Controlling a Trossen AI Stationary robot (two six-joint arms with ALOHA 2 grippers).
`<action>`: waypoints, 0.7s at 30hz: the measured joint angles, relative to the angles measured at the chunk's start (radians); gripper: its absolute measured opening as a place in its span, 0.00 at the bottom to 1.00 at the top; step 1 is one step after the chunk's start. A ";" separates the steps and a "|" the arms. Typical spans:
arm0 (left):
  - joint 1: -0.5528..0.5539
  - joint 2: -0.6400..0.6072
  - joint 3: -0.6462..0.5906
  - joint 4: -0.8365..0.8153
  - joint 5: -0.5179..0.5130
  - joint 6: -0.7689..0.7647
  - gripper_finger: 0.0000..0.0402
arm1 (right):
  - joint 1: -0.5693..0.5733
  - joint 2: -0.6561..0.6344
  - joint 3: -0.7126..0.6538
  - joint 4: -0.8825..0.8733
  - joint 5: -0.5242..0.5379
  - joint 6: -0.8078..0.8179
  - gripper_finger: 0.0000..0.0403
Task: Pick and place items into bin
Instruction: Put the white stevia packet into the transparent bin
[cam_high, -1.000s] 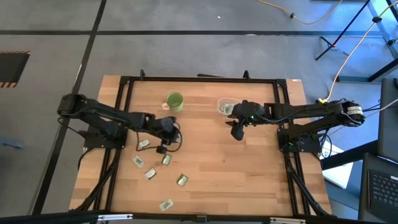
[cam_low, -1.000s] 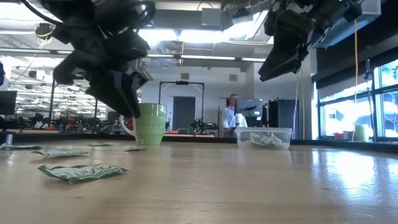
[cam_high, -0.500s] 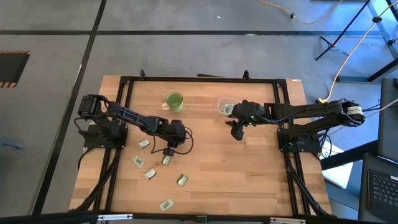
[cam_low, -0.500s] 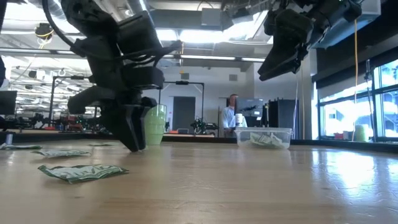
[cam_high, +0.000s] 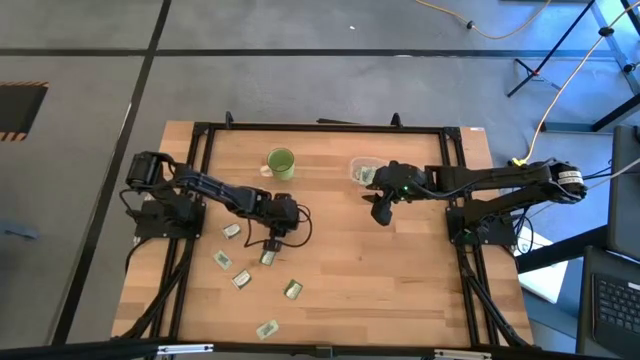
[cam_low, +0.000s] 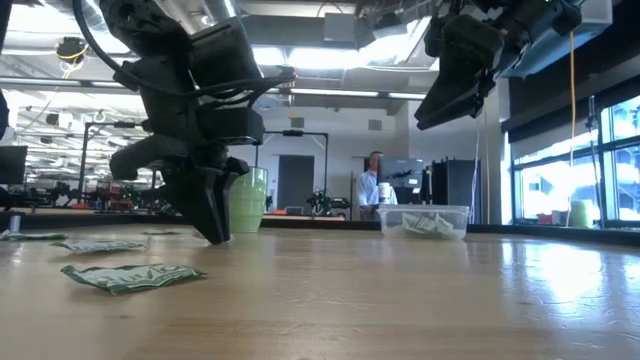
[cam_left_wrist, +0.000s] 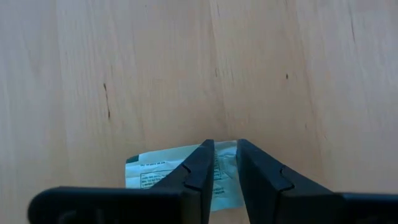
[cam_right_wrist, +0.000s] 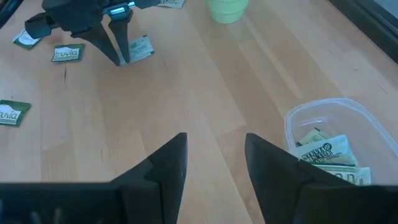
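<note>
left gripper (cam_left_wrist: 224, 163) is pinching narrow on a packet (cam_left_wrist: 149, 177) flat on the table (cam_high: 400, 280), fingertips down to nip it; right gripper (cam_right_wrist: 214, 158) is idling part open beside the bin (cam_right_wrist: 323, 118), which is already holding packets

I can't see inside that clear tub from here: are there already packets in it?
Yes. In the right wrist view the clear tub holds a few green-and-white packets lying on its bottom.
</note>
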 joint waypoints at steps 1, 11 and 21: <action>0.000 0.000 0.000 0.001 0.001 0.000 0.14 | 0.000 0.000 0.000 0.000 0.000 0.000 0.41; 0.001 -0.003 0.002 0.002 0.034 0.009 0.01 | 0.000 0.000 0.000 -0.001 0.000 0.000 0.41; -0.017 -0.158 0.072 0.071 0.232 0.124 0.01 | 0.005 0.002 0.001 0.078 -0.002 -0.222 0.41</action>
